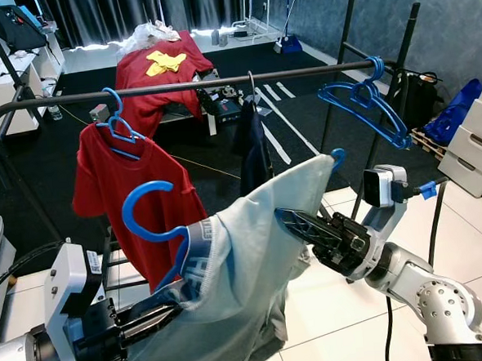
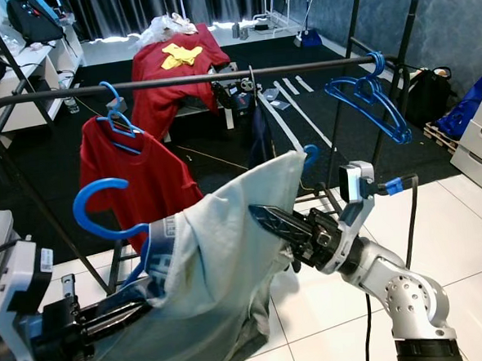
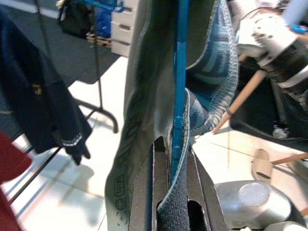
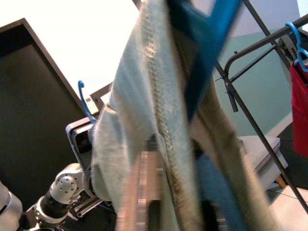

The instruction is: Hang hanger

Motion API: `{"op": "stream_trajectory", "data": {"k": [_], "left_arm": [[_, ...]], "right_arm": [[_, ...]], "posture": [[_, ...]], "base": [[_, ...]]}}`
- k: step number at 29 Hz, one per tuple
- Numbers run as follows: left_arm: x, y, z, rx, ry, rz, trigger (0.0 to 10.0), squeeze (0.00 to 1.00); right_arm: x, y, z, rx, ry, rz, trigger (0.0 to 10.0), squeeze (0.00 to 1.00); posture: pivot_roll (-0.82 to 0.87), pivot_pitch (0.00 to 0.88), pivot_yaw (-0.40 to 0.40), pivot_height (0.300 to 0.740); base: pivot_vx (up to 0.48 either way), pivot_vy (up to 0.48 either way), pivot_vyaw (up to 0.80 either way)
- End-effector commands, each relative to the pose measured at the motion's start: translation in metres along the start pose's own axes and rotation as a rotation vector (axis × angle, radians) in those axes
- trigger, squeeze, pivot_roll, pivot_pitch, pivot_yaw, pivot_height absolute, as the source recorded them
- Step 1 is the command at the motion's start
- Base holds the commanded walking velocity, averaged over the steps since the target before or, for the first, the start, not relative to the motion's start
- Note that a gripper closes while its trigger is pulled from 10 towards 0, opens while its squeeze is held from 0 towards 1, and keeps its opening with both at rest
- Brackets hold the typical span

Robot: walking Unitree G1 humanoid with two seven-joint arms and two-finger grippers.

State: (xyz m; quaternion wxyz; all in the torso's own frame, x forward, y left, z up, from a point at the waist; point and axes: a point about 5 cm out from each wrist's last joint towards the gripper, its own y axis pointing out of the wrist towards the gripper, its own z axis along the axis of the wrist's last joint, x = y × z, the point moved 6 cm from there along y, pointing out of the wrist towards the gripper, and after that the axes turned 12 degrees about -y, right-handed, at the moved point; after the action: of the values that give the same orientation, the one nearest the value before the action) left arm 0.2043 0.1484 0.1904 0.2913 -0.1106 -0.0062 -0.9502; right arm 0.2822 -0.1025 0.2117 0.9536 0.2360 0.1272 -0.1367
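A blue hanger (image 1: 145, 211) carries pale grey-blue shorts (image 1: 239, 287), held low in front of the black rack rail (image 1: 219, 82). Its hook points up, below the rail. My left gripper (image 1: 163, 312) is shut on the hanger's bar and the shorts' waistband; in the left wrist view the blue bar (image 3: 179, 96) runs straight out from between the fingers (image 3: 144, 202). My right gripper (image 1: 286, 219) is shut on the shorts, just under the hanger's tip (image 1: 338, 154). The right wrist view is blurred, with the shorts (image 4: 159, 120) lying across the fingers.
On the rail hang a red shirt (image 1: 127, 187) on a blue hanger at the left, a dark garment (image 1: 254, 147) in the middle, and bare blue hangers (image 1: 367, 99) at the right. White drawers (image 1: 476, 150) stand far right. A red-draped table (image 1: 161, 79) lies beyond.
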Motion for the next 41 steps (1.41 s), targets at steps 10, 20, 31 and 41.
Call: {"op": "stream_trajectory", "data": {"k": [10, 20, 31, 41], "left_arm": [[-0.022, -0.013, -0.007, -0.045, 0.019, 0.114, 10.0, 0.0], [-0.005, -0.007, 0.005, 0.058, -0.067, 0.004, 10.0, 1.0], [0.003, 0.001, -0.005, 0.032, -0.053, -0.031, 10.0, 0.18], [-0.011, -0.013, 0.006, 0.134, -0.084, 0.021, 10.0, 0.0]], "right_arm": [[0.01, -0.004, 0.005, 0.009, -0.04, -0.065, 0.0, 0.0], [0.016, -0.005, 0.01, 0.026, -0.054, -0.092, 0.0, 0.0], [0.011, -0.001, 0.012, 0.037, -0.052, -0.059, 0.0, 0.0], [0.004, -0.001, 0.021, 0.047, -0.065, -0.01, 0.0, 0.0]], "posture": [[-0.07, 0.0, 0.005, 0.74], [-0.06, 0.0, 0.003, 0.74], [-0.06, 0.0, 0.009, 0.74], [-0.07, 0.0, 0.008, 0.74]], "base": [[0.0, 0.0, 0.0], [0.0, 0.0, 0.0], [0.0, 0.0, 0.0], [0.0, 0.0, 0.0]]}}
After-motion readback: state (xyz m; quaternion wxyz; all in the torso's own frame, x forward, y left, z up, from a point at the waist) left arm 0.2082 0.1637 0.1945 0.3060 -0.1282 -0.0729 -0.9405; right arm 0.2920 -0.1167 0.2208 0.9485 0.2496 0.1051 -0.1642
